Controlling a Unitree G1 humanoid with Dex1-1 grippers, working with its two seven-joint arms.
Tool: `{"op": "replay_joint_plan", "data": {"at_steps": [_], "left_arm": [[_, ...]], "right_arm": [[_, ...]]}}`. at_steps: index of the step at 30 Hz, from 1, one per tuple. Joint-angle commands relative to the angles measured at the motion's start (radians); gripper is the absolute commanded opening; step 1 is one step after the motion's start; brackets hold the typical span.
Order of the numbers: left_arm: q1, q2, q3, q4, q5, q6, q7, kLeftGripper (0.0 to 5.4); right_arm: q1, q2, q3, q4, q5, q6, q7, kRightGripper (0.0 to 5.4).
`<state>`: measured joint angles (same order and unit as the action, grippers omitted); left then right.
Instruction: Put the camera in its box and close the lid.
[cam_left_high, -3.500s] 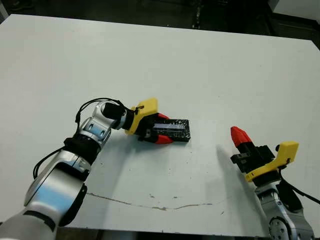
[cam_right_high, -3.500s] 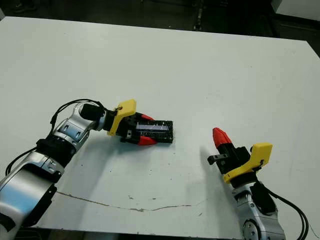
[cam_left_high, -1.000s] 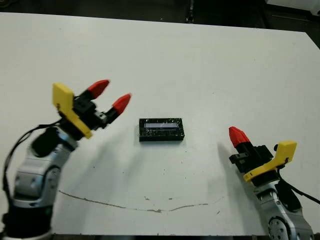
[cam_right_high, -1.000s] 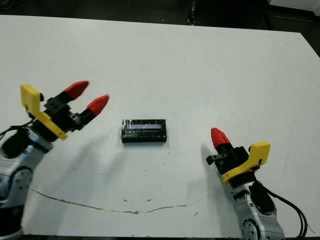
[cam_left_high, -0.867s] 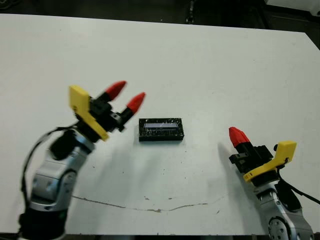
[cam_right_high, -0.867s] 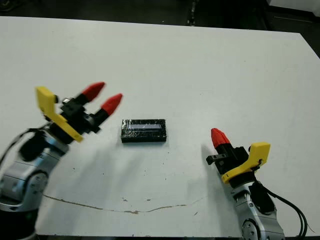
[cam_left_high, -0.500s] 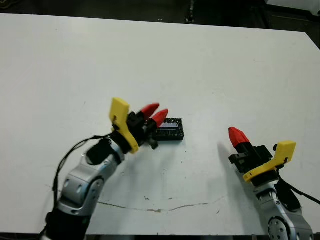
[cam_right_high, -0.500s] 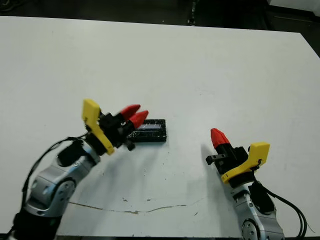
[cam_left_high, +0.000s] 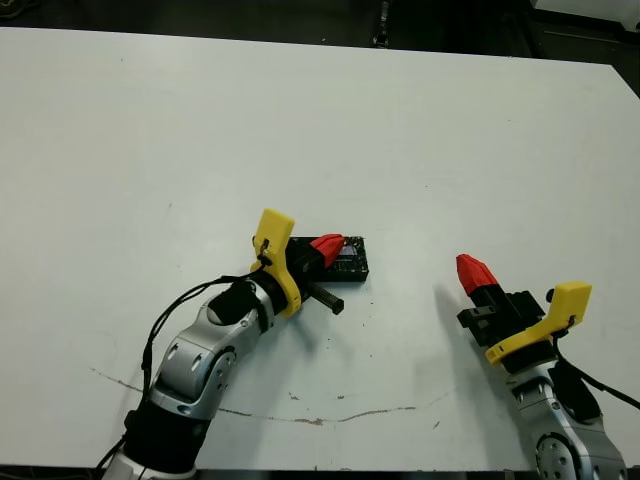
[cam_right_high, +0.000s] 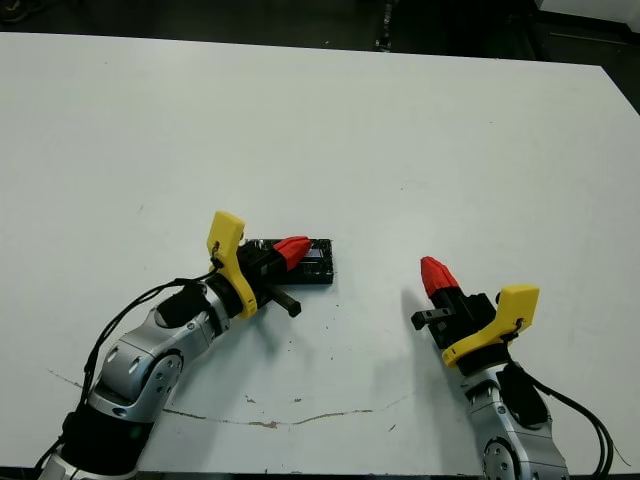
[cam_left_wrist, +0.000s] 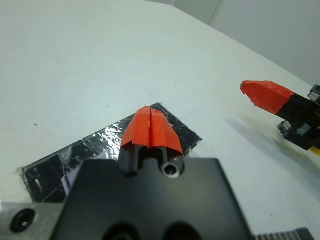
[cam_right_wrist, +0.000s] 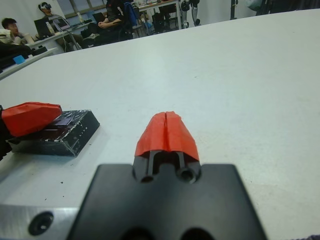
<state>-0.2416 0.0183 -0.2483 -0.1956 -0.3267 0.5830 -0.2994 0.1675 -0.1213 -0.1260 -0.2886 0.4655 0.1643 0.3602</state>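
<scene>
The lid (cam_left_high: 351, 262), black with a wrinkled shiny top and a pale strip, lies flat in the middle of the table as a low black block (cam_right_wrist: 70, 131). The camera and the white box are hidden. My left gripper (cam_left_high: 328, 246) is shut, its red tips resting over the lid, nothing between them. The left wrist view shows those joined tips (cam_left_wrist: 151, 127) above the foil. My right gripper (cam_left_high: 476, 273) is shut and empty, off to the lid's right, apart from it; its tips (cam_right_wrist: 166, 131) point across the table.
A thin brown crack line (cam_left_high: 300, 418) runs along the white table (cam_left_high: 420, 120) near its front edge. Beyond the table's far side, a person (cam_right_wrist: 10, 25) sits at desks with monitors.
My left arm swung in from the left side of the table to the lid, and its fingers went from open to shut. The lid and the right arm stayed put.
</scene>
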Motion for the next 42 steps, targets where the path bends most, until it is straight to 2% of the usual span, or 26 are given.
{"op": "replay_joint_plan", "data": {"at_steps": [1,7,14,18,21,25,29,35,42], "left_arm": [[0.014,0.004,-0.018,-0.002,0.014,0.068,0.017,0.02],[0.016,0.001,-0.012,-0.027,-0.003,0.139,0.03,0.02],[0.029,0.016,0.008,-0.091,-0.031,0.169,0.019,0.02],[0.048,0.031,0.03,-0.146,-0.053,0.154,0.005,0.02],[0.083,0.045,0.057,-0.208,-0.054,0.094,-0.001,0.02],[0.139,0.067,0.099,-0.282,-0.049,-0.044,-0.026,0.02],[0.191,0.053,0.162,-0.308,-0.053,-0.229,-0.034,0.02],[0.216,0.03,0.253,-0.204,0.058,-0.557,0.027,0.02],[0.218,0.022,0.329,-0.021,0.244,-0.842,0.168,0.02]], "right_arm": [[0.011,-0.004,-0.003,-0.002,-0.009,-0.001,-0.009,0.0],[0.009,-0.002,-0.006,0.0,0.002,0.003,-0.003,0.0],[0.009,-0.003,-0.005,-0.003,-0.004,0.003,-0.009,0.0],[0.009,-0.002,-0.004,-0.004,-0.006,0.0,-0.01,0.0],[0.006,-0.003,-0.004,-0.003,-0.009,-0.007,-0.005,0.0],[-0.005,-0.007,-0.009,-0.008,-0.016,-0.014,-0.008,0.0],[-0.032,-0.006,-0.027,-0.018,-0.013,-0.031,-0.015,0.0],[-0.07,-0.01,-0.05,-0.039,-0.017,-0.044,-0.04,0.0],[-0.11,-0.001,-0.073,-0.05,-0.015,-0.051,-0.075,0.0]]}}
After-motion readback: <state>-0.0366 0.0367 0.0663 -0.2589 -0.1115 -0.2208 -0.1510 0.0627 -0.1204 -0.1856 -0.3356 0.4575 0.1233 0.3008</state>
